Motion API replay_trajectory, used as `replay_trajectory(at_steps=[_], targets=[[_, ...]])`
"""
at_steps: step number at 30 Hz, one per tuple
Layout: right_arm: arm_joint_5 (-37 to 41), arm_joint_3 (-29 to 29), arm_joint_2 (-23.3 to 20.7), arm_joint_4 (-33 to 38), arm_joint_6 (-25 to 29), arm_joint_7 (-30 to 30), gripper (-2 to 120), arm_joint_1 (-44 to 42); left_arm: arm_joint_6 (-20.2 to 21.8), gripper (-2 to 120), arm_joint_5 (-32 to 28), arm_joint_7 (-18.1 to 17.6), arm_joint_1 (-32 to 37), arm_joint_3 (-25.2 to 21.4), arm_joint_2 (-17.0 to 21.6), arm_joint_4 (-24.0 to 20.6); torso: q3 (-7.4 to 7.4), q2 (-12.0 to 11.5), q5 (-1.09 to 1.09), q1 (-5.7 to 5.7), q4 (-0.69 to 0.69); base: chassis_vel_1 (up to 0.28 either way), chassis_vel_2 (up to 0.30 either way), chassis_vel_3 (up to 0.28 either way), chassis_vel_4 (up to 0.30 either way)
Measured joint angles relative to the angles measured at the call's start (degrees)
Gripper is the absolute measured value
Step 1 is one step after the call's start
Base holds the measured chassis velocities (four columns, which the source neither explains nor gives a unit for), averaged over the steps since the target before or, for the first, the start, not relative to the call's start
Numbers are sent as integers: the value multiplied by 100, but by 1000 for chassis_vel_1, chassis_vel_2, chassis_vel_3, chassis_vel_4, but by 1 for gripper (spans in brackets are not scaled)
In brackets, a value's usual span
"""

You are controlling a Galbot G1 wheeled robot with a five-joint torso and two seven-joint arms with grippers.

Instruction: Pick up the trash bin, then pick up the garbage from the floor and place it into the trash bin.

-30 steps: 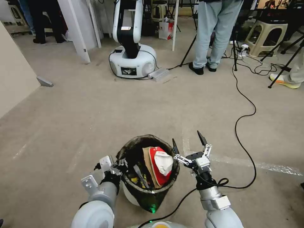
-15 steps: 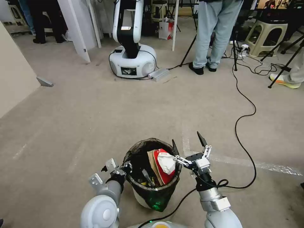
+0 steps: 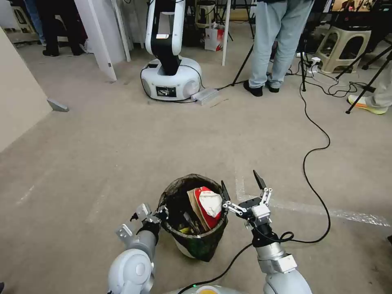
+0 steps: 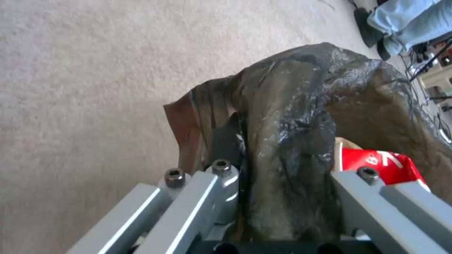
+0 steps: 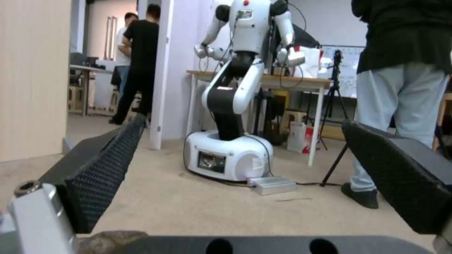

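The trash bin (image 3: 192,244), a white bucket lined with a dark bag, is just in front of me, close to upright. My left gripper (image 3: 162,213) is shut on its left rim; in the left wrist view the crinkled bag (image 4: 292,116) runs between the fingers (image 4: 207,197). Garbage lies inside: a red-and-white packet (image 3: 207,203) (image 4: 376,164) against a brown paper bag (image 3: 191,204), with dark and yellow scraps lower down. My right gripper (image 3: 241,185) (image 5: 245,123) is open beside the bin's right rim, holding nothing.
Bare carpet stretches ahead. A white robot base (image 3: 169,79) stands at the back centre, a person's legs (image 3: 269,45) to its right. A black cable (image 3: 316,151) snakes along the right. A wall (image 3: 16,94) closes the left side, and a stool (image 3: 341,47) and tripod legs are far right.
The bin has sunk lower and tipped from leaning toward me to nearly upright, the left arm moving with it. The right gripper has barely moved.
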Motion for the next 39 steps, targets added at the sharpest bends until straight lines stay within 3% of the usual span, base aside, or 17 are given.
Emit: replay_trajectory(at_steps=[19, 39], targets=[[18, -24, -28, -46, -6, -47, 100, 53, -159, 93, 246, 342, -33, -1, 4, 186, 0, 0, -2, 0, -1, 0, 0, 0, 0], [60, -48, -15, -112, 13, -100, 100, 118, -190, 99, 716, 348, 20, 114, 5, -415, 1, 0, -1, 0, -1, 0, 0, 0, 0]])
